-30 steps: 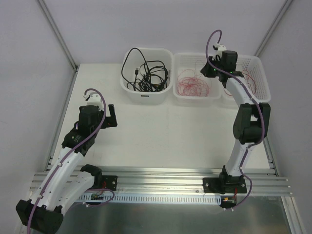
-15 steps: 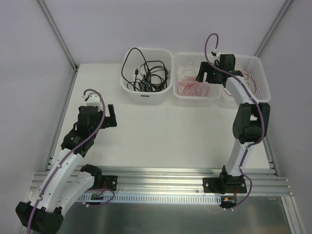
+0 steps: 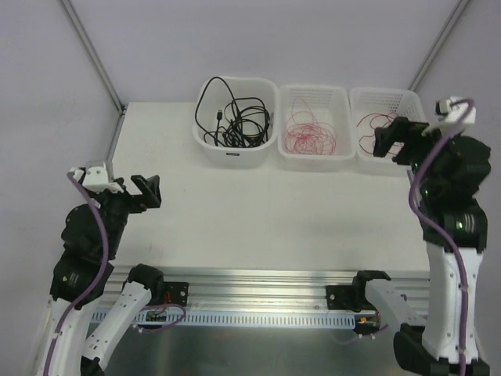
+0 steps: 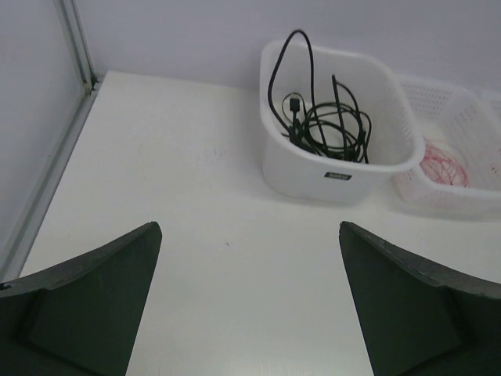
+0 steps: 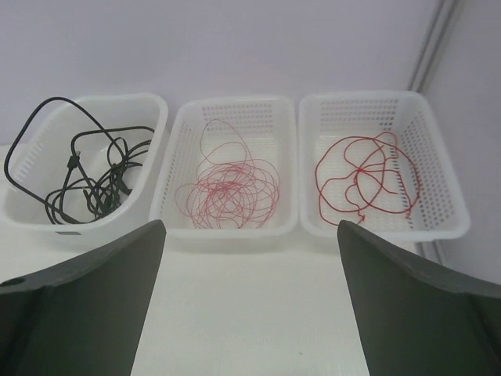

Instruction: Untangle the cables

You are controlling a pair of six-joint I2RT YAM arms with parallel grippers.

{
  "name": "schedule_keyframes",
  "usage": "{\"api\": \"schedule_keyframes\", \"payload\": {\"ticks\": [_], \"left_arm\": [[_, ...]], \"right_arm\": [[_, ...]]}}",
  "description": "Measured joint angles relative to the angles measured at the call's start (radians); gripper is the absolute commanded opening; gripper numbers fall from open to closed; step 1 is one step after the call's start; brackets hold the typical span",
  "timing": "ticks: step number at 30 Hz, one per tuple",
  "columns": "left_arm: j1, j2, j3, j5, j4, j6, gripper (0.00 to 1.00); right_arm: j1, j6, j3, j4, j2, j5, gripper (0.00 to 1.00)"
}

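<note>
Black cables (image 3: pixel 235 121) lie coiled in the left white bin (image 3: pixel 233 157), also seen in the left wrist view (image 4: pixel 329 125) and the right wrist view (image 5: pixel 86 184). A tangle of thin red wires (image 3: pixel 311 135) (image 5: pixel 231 192) fills the middle basket (image 3: pixel 315 159). A looser red wire (image 5: pixel 364 176) lies in the right basket (image 5: pixel 438 227). My left gripper (image 3: pixel 146 190) (image 4: pixel 249 225) hangs open and empty over the near left of the table. Raised in front of the right basket, my right gripper (image 3: pixel 395 139) (image 5: pixel 249 225) is open and empty as well.
An aluminium rail (image 3: pixel 250 282) with both arm bases runs along the near edge. Metal frame bars (image 3: pixel 98 204) border the table's left side and rise at the back corners. White walls close the back.
The right gripper opened and its arm drew back from over the baskets to the right side. The left arm pulled back toward the near left corner.
</note>
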Motion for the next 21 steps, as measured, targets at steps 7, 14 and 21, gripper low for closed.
{"api": "schedule_keyframes", "payload": {"ticks": [7,14,21], "left_arm": [[0.0,-0.203,0.071,-0.05,-0.077,0.019,0.99],[0.0,-0.401,0.04,-0.089,-0.105,0.034,0.99],[0.0,-0.414,-0.023,-0.103,-0.146,0.037,0.99]], "right_arm": [[0.0,-0.035,-0.188,-0.134,-0.497,0.103,0.97],[0.014,-0.063,-0.319,-0.227,-0.838,0.169,0.97],[0.027,-0.096,-0.358,-0.294,-0.936,0.187,0.97]]}}
